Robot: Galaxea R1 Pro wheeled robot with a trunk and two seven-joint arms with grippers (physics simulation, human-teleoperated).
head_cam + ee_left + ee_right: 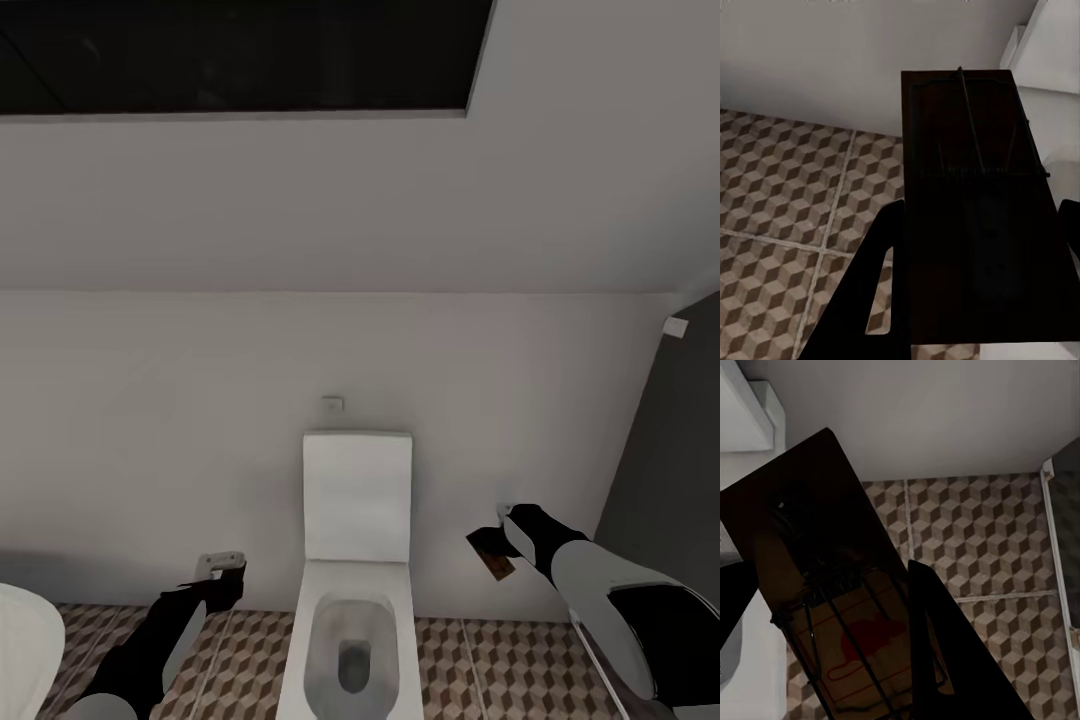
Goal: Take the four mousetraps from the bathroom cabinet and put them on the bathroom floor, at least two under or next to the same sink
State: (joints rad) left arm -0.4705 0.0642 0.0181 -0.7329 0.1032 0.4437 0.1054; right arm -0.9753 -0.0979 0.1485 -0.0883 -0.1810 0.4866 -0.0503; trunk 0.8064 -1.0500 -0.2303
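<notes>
Mousetraps in both grippers, toilet (pixel 357 560) between the arms.
Left fingers (pixel 881 285) clamp 1 mousetrap (pixel 979 202); right fingers (pixel 945 645) clamp another mousetrap (pixel 832 607), both above the bathroom floor (pixel 480 670).

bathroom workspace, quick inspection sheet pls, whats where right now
surface: cube-pattern floor tiles, bare where visible
job's things: one mousetrap held in the left gripper; another mousetrap held in the right gripper, both off the floor; sink edge at far left; cabinet nothing seen
clutter: nothing seen
grippers: left shut on its trap, left of the toilet; right shut on its trap, right of the toilet
cables: nothing seen
surroundings: white wall, small wall plate above the toilet tank, dark panel high up, white rounded sink edge at far left
</notes>
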